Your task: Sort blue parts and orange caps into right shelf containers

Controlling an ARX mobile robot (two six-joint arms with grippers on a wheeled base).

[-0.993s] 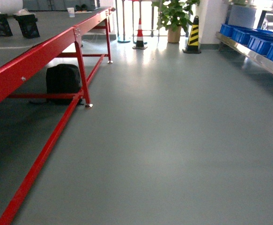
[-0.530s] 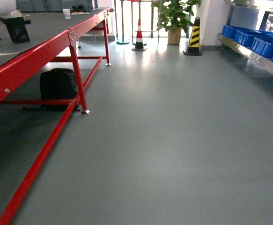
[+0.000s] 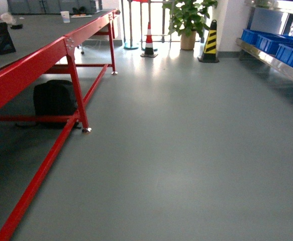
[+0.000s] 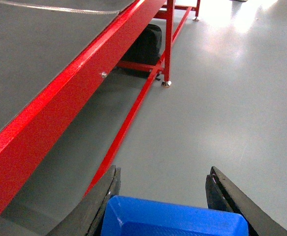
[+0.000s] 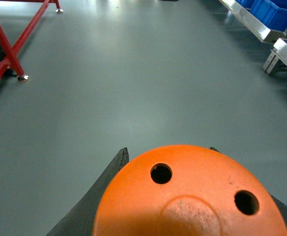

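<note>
Left gripper (image 4: 163, 206) is clenching a blue part (image 4: 175, 223) between its jaws | right gripper (image 5: 187, 196) is gripping an orange cap (image 5: 190, 196) | red table (image 3: 30, 65) is sliding back past you since a second ago | you're closing on the right shelf (image 3: 274, 60), containers (image 3: 282, 50) ahead-right.

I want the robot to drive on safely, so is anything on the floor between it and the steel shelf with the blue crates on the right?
Nothing visible blocks the way: bare grey floor runs to the stainless-steel shelf holding blue plastic crates. The yellow-black cone stands just left of the shelf's far end.
</note>
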